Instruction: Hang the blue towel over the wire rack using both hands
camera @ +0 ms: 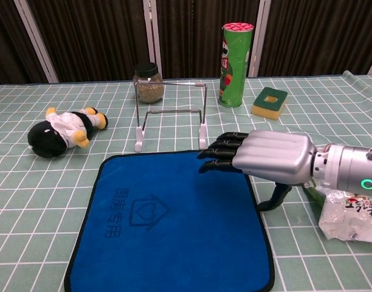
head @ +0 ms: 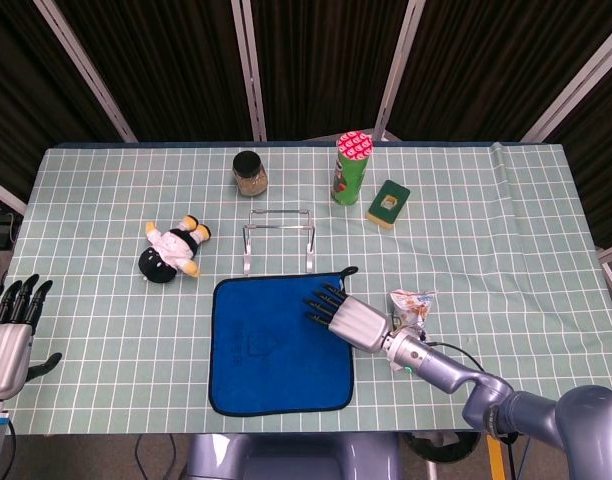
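The blue towel point(head: 276, 350) point(camera: 168, 225) lies flat on the table, just in front of the wire rack point(head: 278, 238) point(camera: 171, 115), which stands upright and bare. My right hand point(head: 348, 318) point(camera: 268, 157) reaches in from the right, palm down, over the towel's far right corner. Its black fingers point(camera: 219, 152) are stretched out toward the left with nothing in them; I cannot tell whether they touch the cloth. My left hand point(head: 8, 335) hangs at the table's left edge, away from the towel, fingers apart and pointing forward, holding nothing. It does not show in the chest view.
A plush penguin point(head: 171, 248) point(camera: 61, 131) lies left of the rack. Behind the rack stand a jar point(head: 250, 172) point(camera: 148, 82), a green chips can point(head: 352, 168) point(camera: 234, 56) and a sponge point(head: 388, 204) point(camera: 269, 101). A crumpled wrapper point(head: 411, 305) point(camera: 350, 210) lies beside my right wrist.
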Motion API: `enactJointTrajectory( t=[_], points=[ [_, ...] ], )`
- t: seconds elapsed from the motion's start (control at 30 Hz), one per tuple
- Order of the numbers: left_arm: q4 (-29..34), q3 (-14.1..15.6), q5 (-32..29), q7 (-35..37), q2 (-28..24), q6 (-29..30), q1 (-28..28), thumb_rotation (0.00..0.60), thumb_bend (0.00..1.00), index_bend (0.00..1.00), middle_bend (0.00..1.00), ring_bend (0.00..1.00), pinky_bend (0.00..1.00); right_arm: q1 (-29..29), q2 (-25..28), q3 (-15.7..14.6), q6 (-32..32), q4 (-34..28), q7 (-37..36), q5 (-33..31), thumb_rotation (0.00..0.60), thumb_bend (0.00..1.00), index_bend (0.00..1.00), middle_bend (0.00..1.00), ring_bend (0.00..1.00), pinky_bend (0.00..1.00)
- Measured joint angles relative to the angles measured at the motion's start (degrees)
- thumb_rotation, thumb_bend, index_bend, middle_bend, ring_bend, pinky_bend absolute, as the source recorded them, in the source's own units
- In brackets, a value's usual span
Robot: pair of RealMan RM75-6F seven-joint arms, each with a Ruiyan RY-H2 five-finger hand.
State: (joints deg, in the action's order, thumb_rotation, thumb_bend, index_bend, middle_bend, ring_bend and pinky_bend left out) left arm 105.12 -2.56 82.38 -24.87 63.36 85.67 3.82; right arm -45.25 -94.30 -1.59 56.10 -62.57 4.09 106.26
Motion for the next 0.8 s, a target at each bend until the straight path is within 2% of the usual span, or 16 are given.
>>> enactJointTrajectory(
  t=[0.8],
  points=[
    [-0.27,0.10,-0.68,-0.23,0.26,-0.10,0.38,0.600,0.00,0.00,0.00,0.00,0.00,-1.61,-2.17,-0.86,2.30,0.17,-0.37,-2.45,0.600,0.08,0.13,0.00,0.00,0.00]
  ],
)
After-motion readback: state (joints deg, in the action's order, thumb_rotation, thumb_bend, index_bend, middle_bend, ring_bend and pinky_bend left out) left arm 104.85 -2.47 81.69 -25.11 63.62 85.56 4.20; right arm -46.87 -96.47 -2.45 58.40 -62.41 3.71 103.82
